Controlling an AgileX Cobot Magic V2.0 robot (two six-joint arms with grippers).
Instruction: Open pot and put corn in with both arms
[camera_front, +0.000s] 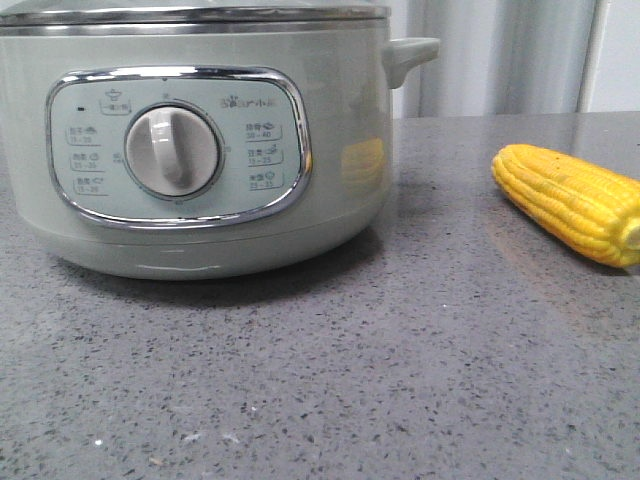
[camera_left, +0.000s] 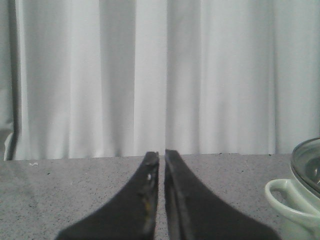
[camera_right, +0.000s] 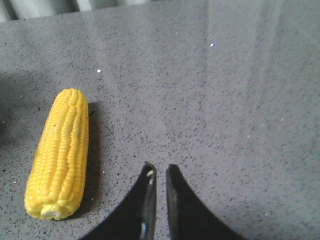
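Note:
The pale green pot stands on the left of the grey table with its glass lid on. Its side handle and the lid edge show at the side of the left wrist view. The yellow corn lies on the table to the right of the pot. My left gripper is shut and empty above bare table, beside the pot. My right gripper is shut and empty over the table, with the corn lying apart to one side of it. Neither gripper shows in the front view.
A grey speckled countertop runs under everything. White curtains hang behind the table's far edge.

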